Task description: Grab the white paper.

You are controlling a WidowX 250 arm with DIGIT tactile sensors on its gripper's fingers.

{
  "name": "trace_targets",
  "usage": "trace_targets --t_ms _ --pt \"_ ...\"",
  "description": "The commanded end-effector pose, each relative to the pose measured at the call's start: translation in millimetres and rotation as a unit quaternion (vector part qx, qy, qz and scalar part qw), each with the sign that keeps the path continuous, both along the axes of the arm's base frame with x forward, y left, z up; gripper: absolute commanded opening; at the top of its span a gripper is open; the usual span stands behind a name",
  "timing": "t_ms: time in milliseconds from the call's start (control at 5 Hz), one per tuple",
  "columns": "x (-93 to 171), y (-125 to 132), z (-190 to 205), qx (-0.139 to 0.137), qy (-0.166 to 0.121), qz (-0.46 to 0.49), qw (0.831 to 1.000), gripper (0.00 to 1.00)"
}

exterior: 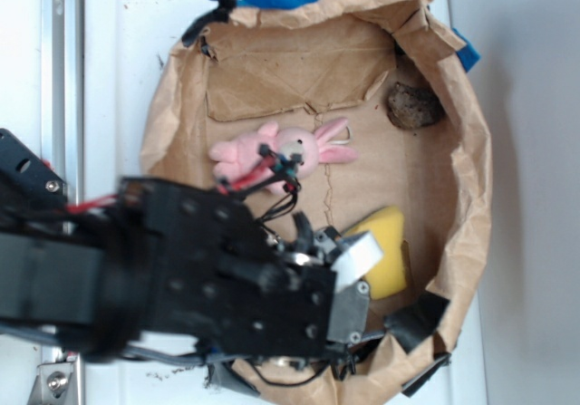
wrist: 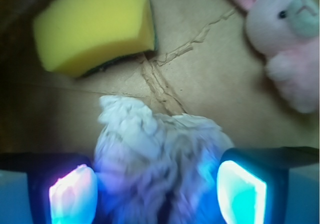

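You had one crumpled off-white paper wad [wrist: 155, 154], one yellow rectangular sponge [wrist: 95, 26], one pink plush bunny [wrist: 287, 43] and one dark lump [exterior: 414, 105]. The wrinkled wad lay on the brown paper lining [wrist: 210, 78], between the gripper's [wrist: 157, 191] spread fingers [wrist: 240, 191].

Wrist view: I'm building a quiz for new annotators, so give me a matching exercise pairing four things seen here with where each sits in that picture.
Things:
1. yellow sponge
2. pink plush bunny
3. white paper
4. crack in the brown paper lining

Places:
A. upper right corner
B. low, between the gripper fingers
C. upper left
D. centre, running below the sponge

Pairs: 1-C, 2-A, 3-B, 4-D
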State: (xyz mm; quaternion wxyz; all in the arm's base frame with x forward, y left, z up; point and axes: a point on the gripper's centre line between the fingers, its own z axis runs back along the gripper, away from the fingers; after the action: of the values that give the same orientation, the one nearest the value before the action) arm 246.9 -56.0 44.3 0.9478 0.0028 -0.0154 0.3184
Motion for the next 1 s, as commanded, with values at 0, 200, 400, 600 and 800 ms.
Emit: trace_targets --t_ms 0,200,400,600,800 --pt "-3 17 -12 0.007 -0.019 0.012 1.000 0.36" --pt "-8 35 3 -0.007 -0.024 0.015 1.000 0.00" --pt "-13 55 22 -0.025 -0.027 0.012 0.999 0.00" --pt "-18 78 51 -0.013 -0.048 0.005 0.999 0.00" --pt "-15 98 75 0.003 -0.048 0.009 0.999 0.00"
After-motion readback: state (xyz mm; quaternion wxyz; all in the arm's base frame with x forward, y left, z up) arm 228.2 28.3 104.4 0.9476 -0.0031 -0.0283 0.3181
